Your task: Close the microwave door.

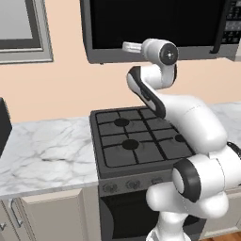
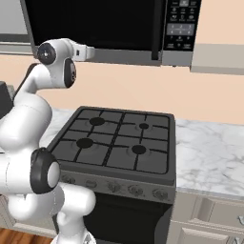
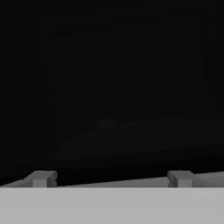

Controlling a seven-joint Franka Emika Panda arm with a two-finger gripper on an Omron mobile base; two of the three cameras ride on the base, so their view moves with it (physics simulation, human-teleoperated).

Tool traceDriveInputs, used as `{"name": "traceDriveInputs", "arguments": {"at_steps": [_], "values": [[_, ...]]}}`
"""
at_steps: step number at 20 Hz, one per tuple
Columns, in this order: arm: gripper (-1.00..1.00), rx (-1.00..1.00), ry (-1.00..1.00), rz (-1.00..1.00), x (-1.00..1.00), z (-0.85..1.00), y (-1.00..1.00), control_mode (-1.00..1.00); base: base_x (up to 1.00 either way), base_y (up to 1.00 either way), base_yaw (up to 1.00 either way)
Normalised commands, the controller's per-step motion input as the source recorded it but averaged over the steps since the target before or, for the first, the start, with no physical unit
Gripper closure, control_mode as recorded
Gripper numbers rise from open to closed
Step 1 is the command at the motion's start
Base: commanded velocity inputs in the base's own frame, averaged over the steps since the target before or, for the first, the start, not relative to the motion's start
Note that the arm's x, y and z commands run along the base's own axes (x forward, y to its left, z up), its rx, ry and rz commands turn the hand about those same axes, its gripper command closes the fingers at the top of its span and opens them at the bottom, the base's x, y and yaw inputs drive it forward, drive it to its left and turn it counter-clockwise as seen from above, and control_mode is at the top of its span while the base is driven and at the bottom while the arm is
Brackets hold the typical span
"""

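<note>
Reaching up with the arm (image 1: 188,122) to the door (image 1: 150,23) of the microwave (image 2: 180,28) hanging above the stove (image 2: 114,143). Holding jaws spread wide, fingertips (image 3: 41,178) facing the black glass at close range. Lying flush with the keypad panel, handle (image 2: 155,28) just left of it.
</note>
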Motion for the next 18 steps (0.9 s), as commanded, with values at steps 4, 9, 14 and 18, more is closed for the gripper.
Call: {"name": "traceDriveInputs", "arguments": {"at_steps": [4, 9, 14, 18], "values": [[-1.0, 0.0, 0.0, 0.0, 0.56, 0.0, -0.01, -1.0, 0.0, 0.0, 0.0], [-1.0, 0.0, 0.02, 0.0, 0.26, 0.0, 0.0, -1.0, 0.0, 0.0, 0.0], [-1.0, 0.0, 0.0, 0.0, -0.33, 0.13, -0.01, -1.0, 0.0, 0.0, 0.0], [-1.0, 0.0, -0.05, 0.0, -0.97, 0.21, -0.03, -1.0, 0.0, 0.0, 0.0]]}}
